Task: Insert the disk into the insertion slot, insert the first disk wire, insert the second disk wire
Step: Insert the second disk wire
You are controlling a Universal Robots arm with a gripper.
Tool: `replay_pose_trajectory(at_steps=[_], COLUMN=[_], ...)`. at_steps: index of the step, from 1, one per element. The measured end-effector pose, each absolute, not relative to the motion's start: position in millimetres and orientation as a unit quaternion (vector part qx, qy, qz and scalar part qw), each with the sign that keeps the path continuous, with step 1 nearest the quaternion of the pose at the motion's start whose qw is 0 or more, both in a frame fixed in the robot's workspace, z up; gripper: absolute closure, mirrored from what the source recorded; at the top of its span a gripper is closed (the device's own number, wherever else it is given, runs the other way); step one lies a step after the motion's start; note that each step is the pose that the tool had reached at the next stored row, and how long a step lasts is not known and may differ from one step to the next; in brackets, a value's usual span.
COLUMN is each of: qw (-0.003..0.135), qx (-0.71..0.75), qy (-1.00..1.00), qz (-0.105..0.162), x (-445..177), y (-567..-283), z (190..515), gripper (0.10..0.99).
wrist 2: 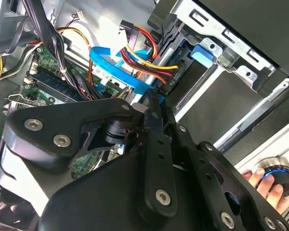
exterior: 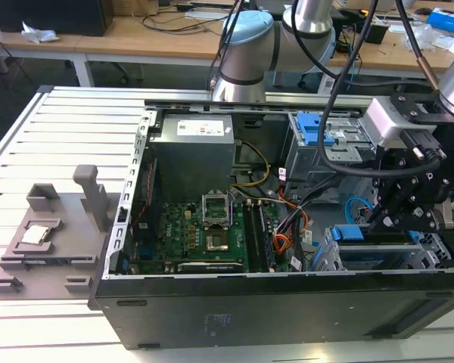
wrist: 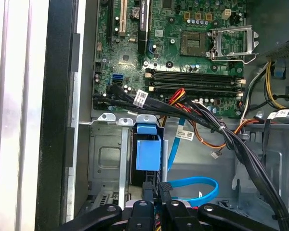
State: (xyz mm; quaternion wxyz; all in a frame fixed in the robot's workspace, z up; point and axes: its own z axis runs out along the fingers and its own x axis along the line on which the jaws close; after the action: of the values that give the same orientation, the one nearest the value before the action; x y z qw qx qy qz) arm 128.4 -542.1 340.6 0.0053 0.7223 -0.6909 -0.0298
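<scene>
The disk [wrist: 148, 154], in its bright blue frame, sits inside the insertion slot [wrist: 106, 159] of the silver cage; in the exterior view, disk [exterior: 356, 233] and cage [exterior: 329, 257] are at the open case's near right corner. My gripper [exterior: 376, 220] hangs just above the disk's rear end. In both wrist views its fingers [wrist 2: 154, 95] stand pressed together, and the flat blue disk wire [wrist 2: 116, 72] ends right at their tips. That wire [wrist: 195, 185] loops beside the gripper [wrist: 155, 186]. A black plug on red, yellow and orange wires [wrist 2: 144, 54] lies close by.
The motherboard [exterior: 204, 234] covers part of the case floor, with a black cable bundle [wrist: 216, 130] running across it. A taller grey cage with blue latch [exterior: 318, 136] stands at the back. A grey fixture [exterior: 53, 234] lies at the exterior view's left. A person's hand [wrist 2: 267, 185] holds a knob.
</scene>
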Motion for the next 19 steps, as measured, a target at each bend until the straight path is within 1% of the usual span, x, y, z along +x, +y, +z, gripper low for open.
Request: replay_pose_trajectory(at_steps=[10,12,13,14,19], qw=[0.005,0.005,0.005,0.005,0.005], qx=[0.722,0.722,0.722,0.722,0.722], qy=[-0.691,-0.691,-0.691,-0.691,-0.691], qz=[-0.030,-0.030,-0.030,-0.030,-0.030], x=[128,129,129,128,128], y=[-545,-545,-545,-545,-543], z=[336,336,336,337,365], gripper=[0.925,0.914,0.851,0.851,0.851])
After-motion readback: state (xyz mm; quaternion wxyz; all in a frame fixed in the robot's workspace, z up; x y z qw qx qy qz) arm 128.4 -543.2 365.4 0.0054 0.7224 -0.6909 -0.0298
